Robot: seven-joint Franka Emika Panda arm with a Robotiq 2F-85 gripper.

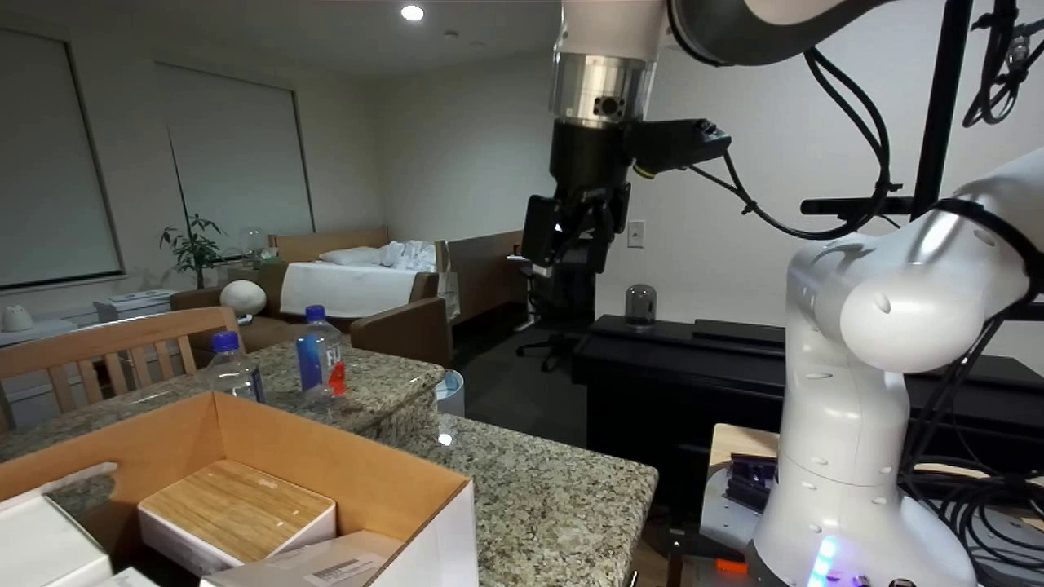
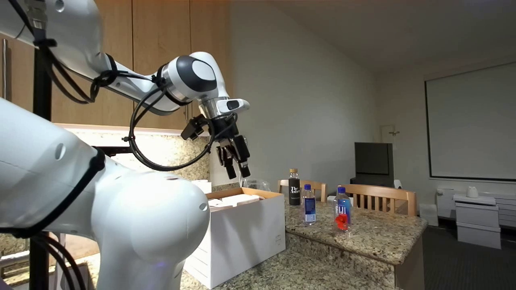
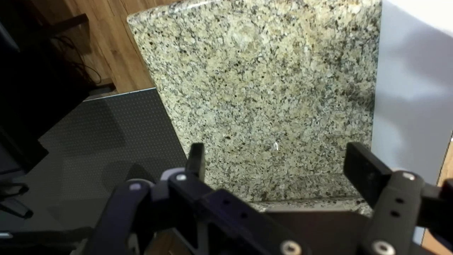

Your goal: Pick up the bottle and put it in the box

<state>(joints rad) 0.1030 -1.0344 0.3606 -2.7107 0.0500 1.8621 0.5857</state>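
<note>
The bottle, clear with a blue label, some red and a blue cap, stands upright on the raised granite counter in both exterior views (image 1: 320, 359) (image 2: 342, 208). The box, brown inside and white outside, shows in both exterior views (image 1: 342, 448) (image 2: 246, 233) on the lower counter and holds several small boxes. Its white wall is at the right of the wrist view (image 3: 407, 117). My gripper (image 1: 567, 267) is high in the air, pointing down, also seen in an exterior view (image 2: 238, 176). In the wrist view its fingers (image 3: 276, 152) are wide apart with nothing between them. The bottle is out of the wrist view.
Another blue-capped bottle (image 1: 235, 377) (image 2: 309, 204) stands near the bottle. A dark bottle with a wooden cap (image 2: 294, 189) stands behind. The raised counter (image 2: 371, 237) makes a step above the lower granite counter (image 3: 269, 88). Wooden chairs (image 2: 381, 193) stand beyond.
</note>
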